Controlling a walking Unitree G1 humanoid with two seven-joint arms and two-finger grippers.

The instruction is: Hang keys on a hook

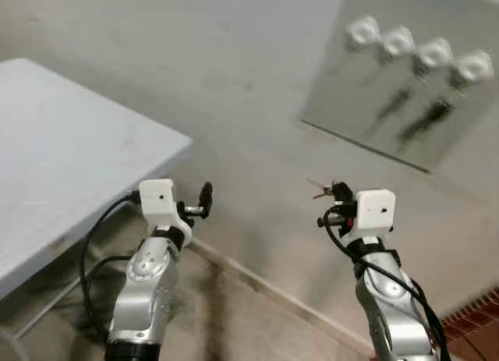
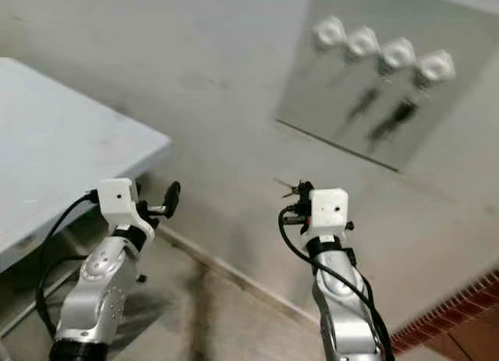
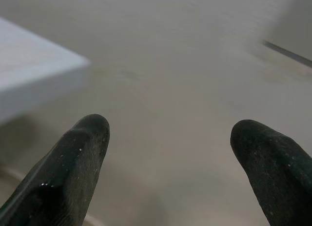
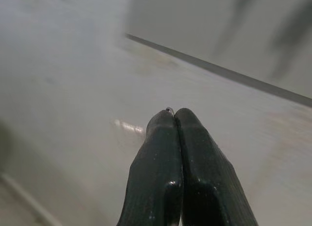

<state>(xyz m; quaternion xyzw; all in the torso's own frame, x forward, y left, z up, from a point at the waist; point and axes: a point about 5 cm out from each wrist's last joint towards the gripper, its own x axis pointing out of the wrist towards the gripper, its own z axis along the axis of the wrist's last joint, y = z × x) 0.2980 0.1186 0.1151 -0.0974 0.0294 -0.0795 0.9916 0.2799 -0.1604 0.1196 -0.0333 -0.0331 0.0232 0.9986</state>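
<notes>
A grey board [image 1: 366, 111] on the wall carries a row of several white hooks [image 1: 398, 40]; the picture is blurred. Dark items [image 1: 425, 121] hang under two of the hooks. My right gripper [image 1: 337, 193] is raised in front of the wall, below and left of the board, and is shut on a small bunch of keys [image 1: 318, 190] that sticks out to its left. In the right wrist view the fingers [image 4: 178, 153] are pressed together with a bit of metal at the tip. My left gripper [image 1: 205, 197] is held up further left, open and holding nothing.
A white table [image 1: 62, 158] stands at the left, with its corner close to the left arm. A skirting board [image 1: 265, 287] runs along the foot of the wall. Red brick flooring [image 1: 475, 314] shows at the bottom right.
</notes>
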